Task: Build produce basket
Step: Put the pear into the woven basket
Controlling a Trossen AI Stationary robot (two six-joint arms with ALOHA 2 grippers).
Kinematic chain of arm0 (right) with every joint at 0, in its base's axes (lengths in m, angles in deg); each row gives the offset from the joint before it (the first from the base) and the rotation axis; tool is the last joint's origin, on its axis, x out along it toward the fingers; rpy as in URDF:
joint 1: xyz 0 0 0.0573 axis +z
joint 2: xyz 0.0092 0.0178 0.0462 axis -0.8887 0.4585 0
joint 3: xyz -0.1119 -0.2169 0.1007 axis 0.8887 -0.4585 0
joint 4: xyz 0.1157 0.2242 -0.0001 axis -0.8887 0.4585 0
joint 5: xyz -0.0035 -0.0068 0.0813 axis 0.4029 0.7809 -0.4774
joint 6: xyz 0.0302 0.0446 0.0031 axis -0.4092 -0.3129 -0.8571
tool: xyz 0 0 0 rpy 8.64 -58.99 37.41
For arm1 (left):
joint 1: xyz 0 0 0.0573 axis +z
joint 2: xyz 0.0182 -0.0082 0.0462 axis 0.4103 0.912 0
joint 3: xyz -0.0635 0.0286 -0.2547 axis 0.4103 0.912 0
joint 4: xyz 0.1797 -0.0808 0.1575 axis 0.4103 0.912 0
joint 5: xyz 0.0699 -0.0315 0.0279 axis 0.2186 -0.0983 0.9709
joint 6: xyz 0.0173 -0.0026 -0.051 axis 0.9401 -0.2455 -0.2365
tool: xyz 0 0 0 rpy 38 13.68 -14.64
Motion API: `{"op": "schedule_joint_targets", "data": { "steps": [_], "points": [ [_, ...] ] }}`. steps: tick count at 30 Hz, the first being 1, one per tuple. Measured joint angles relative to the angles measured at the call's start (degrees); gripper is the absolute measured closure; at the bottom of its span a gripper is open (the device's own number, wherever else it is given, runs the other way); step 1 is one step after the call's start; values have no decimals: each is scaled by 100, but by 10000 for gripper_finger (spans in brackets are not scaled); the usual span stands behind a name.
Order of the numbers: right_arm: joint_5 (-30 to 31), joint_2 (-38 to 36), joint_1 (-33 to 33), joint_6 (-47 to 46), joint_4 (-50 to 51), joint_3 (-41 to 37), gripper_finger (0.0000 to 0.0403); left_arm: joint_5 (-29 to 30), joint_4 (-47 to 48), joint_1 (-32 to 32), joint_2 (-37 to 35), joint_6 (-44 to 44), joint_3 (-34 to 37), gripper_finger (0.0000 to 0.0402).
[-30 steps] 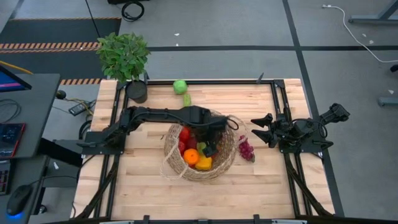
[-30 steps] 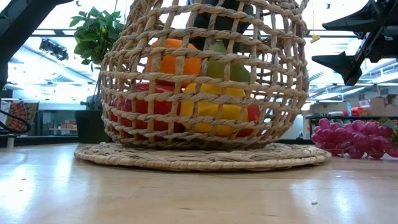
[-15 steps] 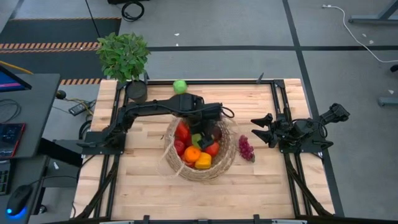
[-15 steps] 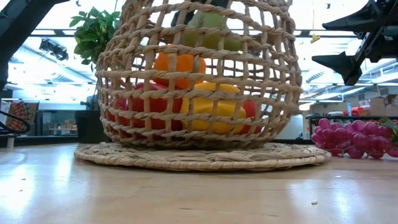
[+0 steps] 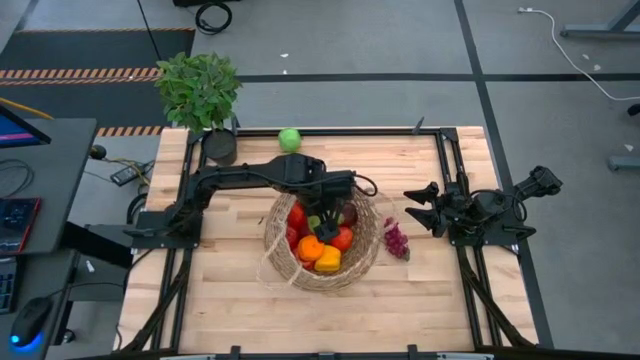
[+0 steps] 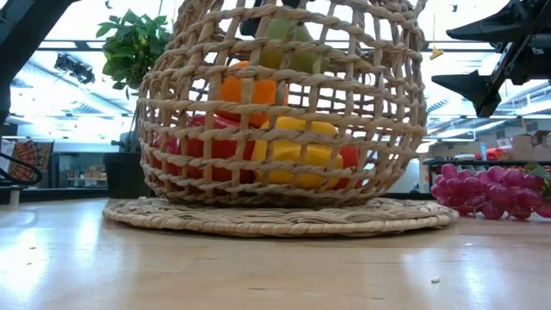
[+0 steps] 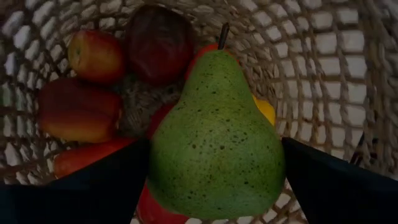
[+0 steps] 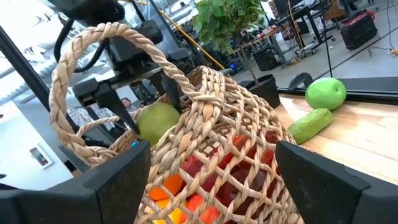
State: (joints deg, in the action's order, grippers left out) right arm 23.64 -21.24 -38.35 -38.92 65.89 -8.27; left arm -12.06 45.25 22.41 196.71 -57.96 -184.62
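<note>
**Over the wicker basket, a pear held for the drop**

Above the basket (image 5: 322, 238) mouth, the left claw (image 5: 322, 218) grips a green pear (image 7: 214, 140) stem-forward between wide-set fingers, directly over the red, orange and yellow produce piled below, so a release would likely land it on the heap rather than the rim. The loop handle (image 8: 102, 68) arches close by, leaving a narrow way in and out. The right claw (image 5: 418, 208) waits open beside the basket, well clear. Still out on the tabletop (image 5: 230, 300): purple grapes (image 5: 396, 239) just beside the basket, a green apple (image 5: 289, 138) and a cucumber (image 8: 310, 124) near the far edge.
</note>
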Motion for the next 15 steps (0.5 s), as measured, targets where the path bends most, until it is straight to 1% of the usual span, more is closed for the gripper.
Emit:
{"op": "schedule_joint_targets", "data": {
  "steps": [6, 10, 14, 15],
  "points": [
    [0, 0, -2, -1, 0, 0, 54, 68, -52, -78, -220, 249, -22, 46],
    [0, 1, 0, -1, -40, 0, 54, 397, -125, -58, -360, 428, -22, 46],
    [4, 2, 0, -5, -430, 0, 54, 512, -171, -60, -473, 453, -22, 46],
    [-8, 2, -2, -156, -658, -2, 54, 510, -198, -64, -479, 418, -24, 46]
  ]
}}
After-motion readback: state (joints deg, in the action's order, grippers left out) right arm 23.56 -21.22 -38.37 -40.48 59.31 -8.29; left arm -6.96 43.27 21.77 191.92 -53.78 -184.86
